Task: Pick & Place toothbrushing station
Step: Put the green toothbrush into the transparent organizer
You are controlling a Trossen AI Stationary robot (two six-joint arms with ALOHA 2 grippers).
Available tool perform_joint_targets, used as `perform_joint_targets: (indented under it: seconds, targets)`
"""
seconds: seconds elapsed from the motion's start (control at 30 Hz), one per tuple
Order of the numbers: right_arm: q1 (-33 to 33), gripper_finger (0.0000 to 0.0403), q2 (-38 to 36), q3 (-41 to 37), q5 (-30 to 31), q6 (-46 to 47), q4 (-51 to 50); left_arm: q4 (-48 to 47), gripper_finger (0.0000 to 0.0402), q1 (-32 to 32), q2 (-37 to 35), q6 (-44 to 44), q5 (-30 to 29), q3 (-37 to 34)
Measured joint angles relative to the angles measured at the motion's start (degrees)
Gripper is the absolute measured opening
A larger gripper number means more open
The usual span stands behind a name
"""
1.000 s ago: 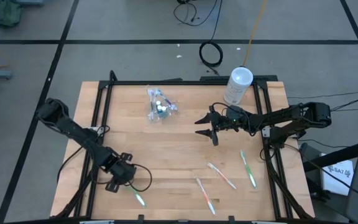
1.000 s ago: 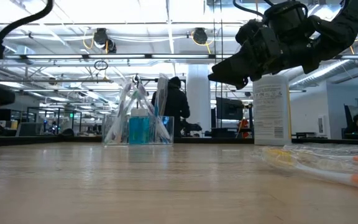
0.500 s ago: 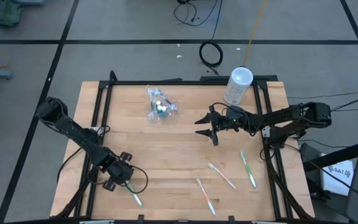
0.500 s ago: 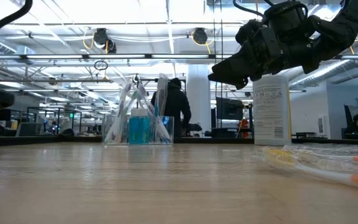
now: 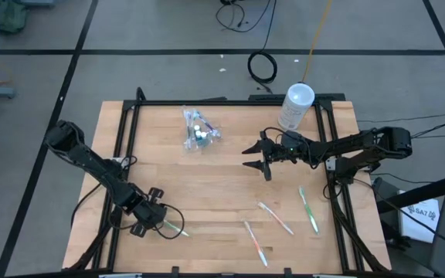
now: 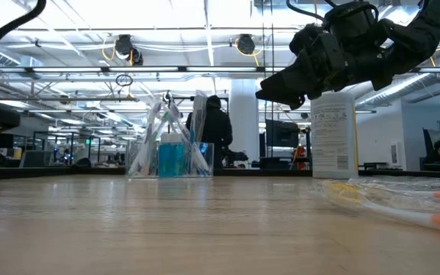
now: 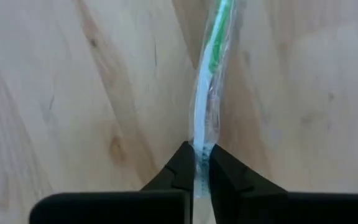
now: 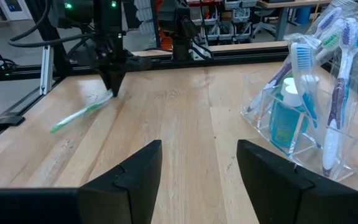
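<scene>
Where the wooden desk (image 5: pixel 222 185) nears its far edge, a clear crinkly plastic pouch (image 5: pixel 198 130) is found, in which teal-blue tubes (image 8: pixel 283 118) and several toothbrushes (image 8: pixel 339 74) are held upright within a clear stand. A large whitish canister (image 5: pixel 295 106) is stood at the far right corner, apart from the pouch. Three wrapped toothbrushes (image 5: pixel 275 218) are laid loose on the near right part of the desk, well apart from the pouch. At the near left, a green-handled wrapped toothbrush (image 7: pixel 207 81) is pinched at one end by the left tool (image 5: pixel 154 220), whose fingers (image 7: pixel 180 171) are closed tight on its wrapper, the rest of it being stretched along the wood. The right tool (image 5: pixel 258 157) is held above the desk's middle right, between canister and loose brushes, with its jaws spread wide and nothing between them. A dark-clothed person (image 6: pixel 215 130) is seen standing in the room behind the pouch.
</scene>
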Motion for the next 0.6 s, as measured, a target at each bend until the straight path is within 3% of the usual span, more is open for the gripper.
perform_joint_targets:
  seconds: [0.17, 0.33, 0.6]
  targets:
    - [-0.01, 0.0201, 0.00, 0.00, 0.00, 0.00, 0.02, 0.68, 0.0025, 0.11, 0.37, 0.61, -3.05, 2.85]
    - [-0.01, 0.0201, 0.00, 0.00, 0.00, 0.00, 0.03, 0.66, 0.0036, 0.93, 0.26, 2.06, -11.32, 7.99]
    - [-0.01, 0.0201, 0.00, -0.02, 0.00, 0.00, 0.03, -4.80, 0.0018, 2.65, 0.19, 17.78, -28.15, 16.05]
